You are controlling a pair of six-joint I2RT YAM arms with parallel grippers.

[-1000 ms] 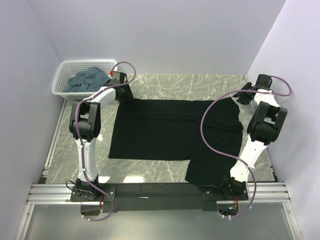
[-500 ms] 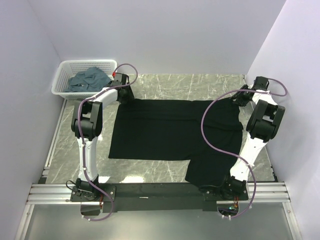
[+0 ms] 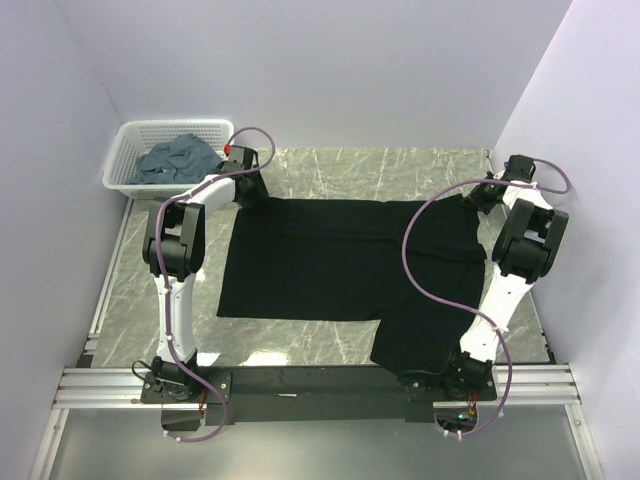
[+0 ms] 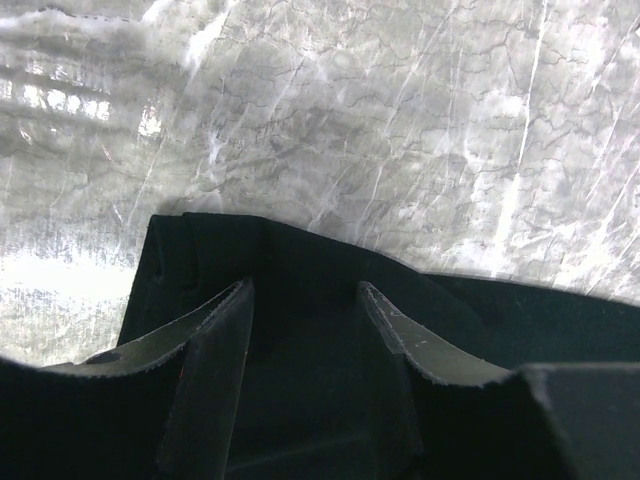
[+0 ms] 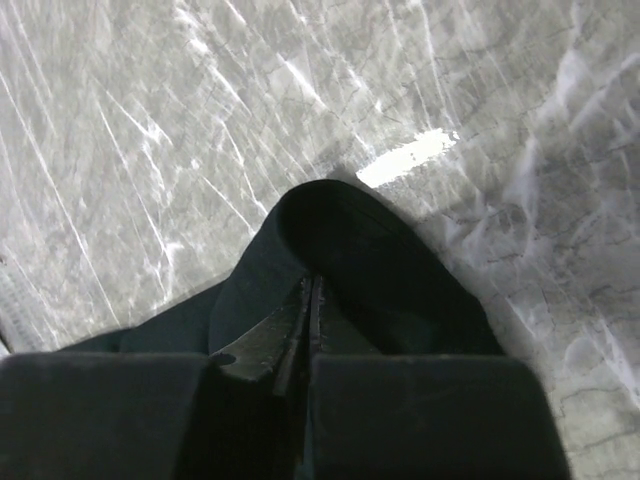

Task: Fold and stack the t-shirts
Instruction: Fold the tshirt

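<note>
Beside the white lattice basket point(image 3: 125, 140), the black t-shirt point(image 3: 330, 260) lies spread on the worktop point(image 3: 380, 165); the right gripper point(image 5: 312, 285) clamps its corner farthest from the basket, and the left gripper point(image 4: 305, 288) gapes over the nearest. Left should bite deep before lifting.

The left arm point(image 3: 172, 300) and right arm point(image 3: 497, 295) have white shells, black joints and a looping mauve cable point(image 3: 404, 252) each. The left gripper point(image 4: 305, 288) has dark, wedge-shaped jaws.

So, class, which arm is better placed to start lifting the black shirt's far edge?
Right. The right gripper is shut on a fold of the shirt; the left gripper stands open over its corner, gripping nothing.
</note>
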